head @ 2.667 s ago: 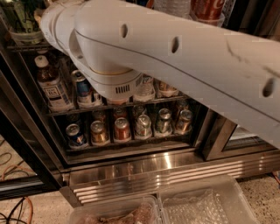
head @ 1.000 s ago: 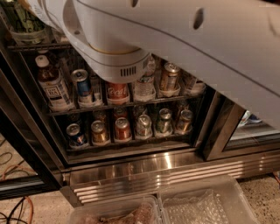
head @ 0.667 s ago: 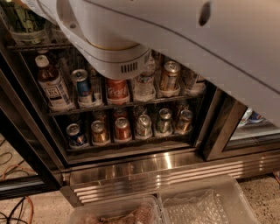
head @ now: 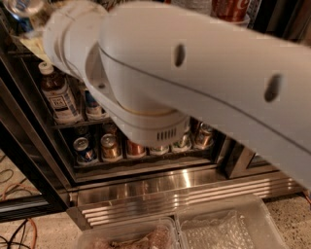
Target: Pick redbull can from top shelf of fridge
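Observation:
The fridge [head: 170, 190] stands ahead, black-framed with a ribbed steel base. My white arm [head: 194, 82] crosses most of the view, from the right edge up toward the upper left. My gripper is at the upper left. Only a strip of the top shelf [head: 243, 20] shows at the upper edge, with a clear holder and a red can [head: 229, 8] in it. The redbull can is at my gripper.
A labelled bottle [head: 58, 97] and a blue can [head: 92, 104] stand on the middle rack. Short cans [head: 111, 147] line the lowest rack. Two clear plastic bins [head: 228, 228] sit on the floor before the fridge. Cables [head: 19, 228] lie at lower left.
The arm has swung lower across the fridge and now covers most of the middle rack's cans that showed a moment ago. The fridge has not moved, but a can from it has come into view at my gripper.

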Controlling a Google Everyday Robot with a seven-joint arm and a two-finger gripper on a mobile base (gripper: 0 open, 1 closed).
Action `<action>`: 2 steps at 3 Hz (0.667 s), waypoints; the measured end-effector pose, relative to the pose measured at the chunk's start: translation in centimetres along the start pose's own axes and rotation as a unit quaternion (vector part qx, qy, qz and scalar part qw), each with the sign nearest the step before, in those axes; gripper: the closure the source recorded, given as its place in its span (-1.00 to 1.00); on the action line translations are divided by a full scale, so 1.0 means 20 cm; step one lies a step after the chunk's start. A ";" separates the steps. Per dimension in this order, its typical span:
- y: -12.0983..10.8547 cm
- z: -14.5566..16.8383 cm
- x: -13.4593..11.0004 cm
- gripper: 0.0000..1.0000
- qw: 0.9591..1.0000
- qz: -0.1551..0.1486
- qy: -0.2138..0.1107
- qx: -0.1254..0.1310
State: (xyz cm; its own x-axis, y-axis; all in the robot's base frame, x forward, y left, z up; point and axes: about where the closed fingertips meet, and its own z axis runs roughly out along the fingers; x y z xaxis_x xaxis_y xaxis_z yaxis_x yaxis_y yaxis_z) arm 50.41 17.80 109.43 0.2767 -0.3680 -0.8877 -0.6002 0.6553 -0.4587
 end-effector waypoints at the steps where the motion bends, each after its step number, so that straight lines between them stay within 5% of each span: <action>1: 0.10 -0.10 0.21 1.00 0.999 0.009 0.050 -0.002; 2: 0.16 -0.14 0.30 1.00 0.997 0.019 0.081 -0.002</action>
State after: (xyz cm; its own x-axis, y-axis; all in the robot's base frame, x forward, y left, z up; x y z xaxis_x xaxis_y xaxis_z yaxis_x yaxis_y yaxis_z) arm 48.06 15.75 102.78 0.1301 -0.4445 -0.8863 -0.6116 0.6676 -0.4246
